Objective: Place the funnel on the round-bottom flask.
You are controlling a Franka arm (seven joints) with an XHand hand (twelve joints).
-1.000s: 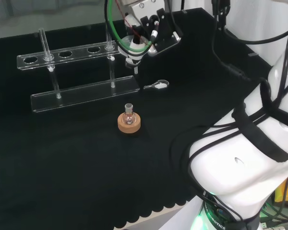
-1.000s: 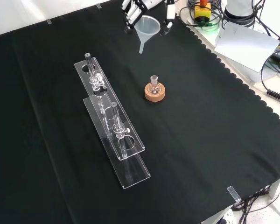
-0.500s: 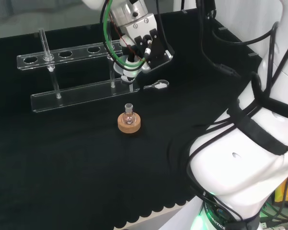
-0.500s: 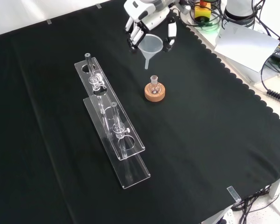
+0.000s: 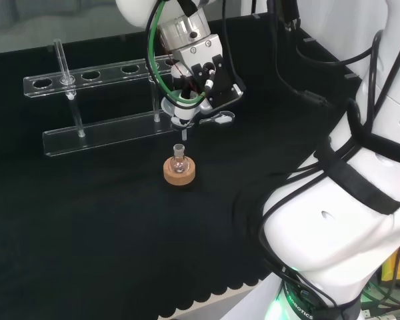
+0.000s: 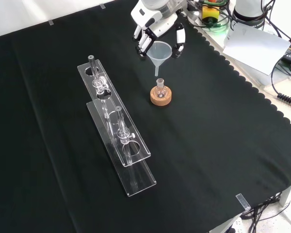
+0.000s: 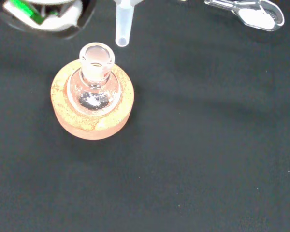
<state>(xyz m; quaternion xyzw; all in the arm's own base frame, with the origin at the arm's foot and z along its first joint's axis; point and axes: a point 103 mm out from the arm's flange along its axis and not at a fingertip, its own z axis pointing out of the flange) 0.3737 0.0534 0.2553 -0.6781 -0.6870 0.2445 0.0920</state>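
Fingers of the black and white hand curl round the rim of a translucent white plastic funnel, holding it upright just above the small clear glass round-bottom flask. The front view shows the funnel's cone and stem, the stem tip hanging close over the flask's neck, not yet in it. The wrist view shows the stem's open end just beside the flask's mouth, and some white powder lying in a clear glass scoop on the table. The flask sits in a round cork ring stand on the black-clothed table, towards its far edge in the front view. A clear acrylic test-tube rack stands nearby, apart from the flask.
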